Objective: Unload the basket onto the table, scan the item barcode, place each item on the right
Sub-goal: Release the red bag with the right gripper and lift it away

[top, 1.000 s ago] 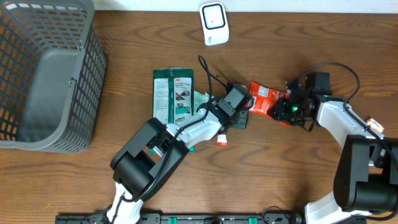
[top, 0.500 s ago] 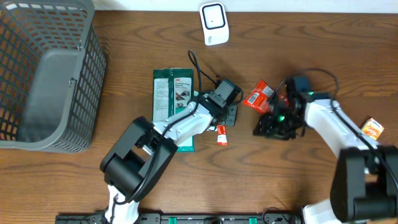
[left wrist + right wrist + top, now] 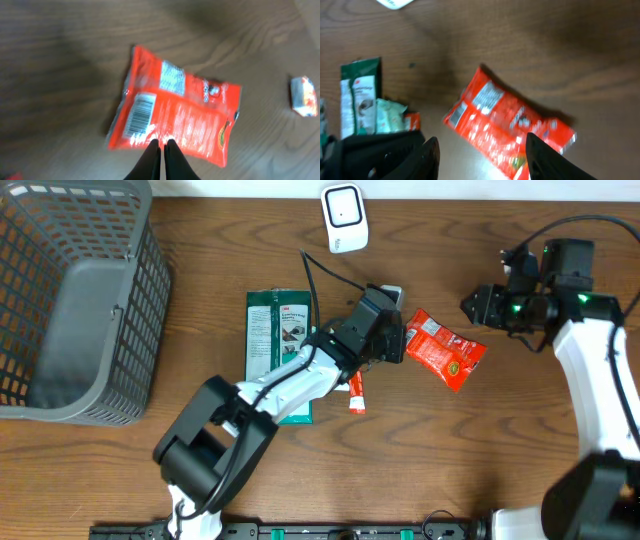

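I had the left claw point(image 3: 161, 145) shut and empty above the near edge of the red packet point(image 3: 175, 120). The packet lay ahead of its tips on the table point(image 3: 60, 60), with the barcode point(image 3: 139, 115) facing up just ahead and left of the fingers. The right claw point(image 3: 481, 144) stood open with nothing between its fingers, and the packet lay beyond its tips, well apart. The white scanner point(image 3: 343, 217) sat off to the left claw's left side. A green pack point(image 3: 277, 330) lay behind that claw.
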`<state>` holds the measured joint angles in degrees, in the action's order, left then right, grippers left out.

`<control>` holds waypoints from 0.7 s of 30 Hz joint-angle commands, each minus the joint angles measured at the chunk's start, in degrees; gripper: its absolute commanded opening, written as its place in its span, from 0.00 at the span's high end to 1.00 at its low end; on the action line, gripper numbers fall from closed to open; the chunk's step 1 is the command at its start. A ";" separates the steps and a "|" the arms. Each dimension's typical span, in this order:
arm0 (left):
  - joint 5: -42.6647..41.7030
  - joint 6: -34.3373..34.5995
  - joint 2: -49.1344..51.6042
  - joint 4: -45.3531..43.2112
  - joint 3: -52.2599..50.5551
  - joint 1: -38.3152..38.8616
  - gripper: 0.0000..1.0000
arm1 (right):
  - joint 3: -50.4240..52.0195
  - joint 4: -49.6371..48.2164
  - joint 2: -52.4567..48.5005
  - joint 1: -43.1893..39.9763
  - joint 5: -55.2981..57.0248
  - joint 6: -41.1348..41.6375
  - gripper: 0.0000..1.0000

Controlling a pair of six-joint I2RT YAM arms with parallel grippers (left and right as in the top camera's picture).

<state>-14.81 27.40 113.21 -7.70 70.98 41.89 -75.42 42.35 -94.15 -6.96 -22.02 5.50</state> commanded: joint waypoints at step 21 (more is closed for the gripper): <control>0.02 0.26 9.57 -1.36 -0.04 2.27 0.92 | 0.46 8.52 -20.52 0.31 -5.42 -6.49 0.60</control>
<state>-15.11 28.47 122.52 -9.67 70.96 44.45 -75.18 48.99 -114.83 -7.49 -24.25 1.39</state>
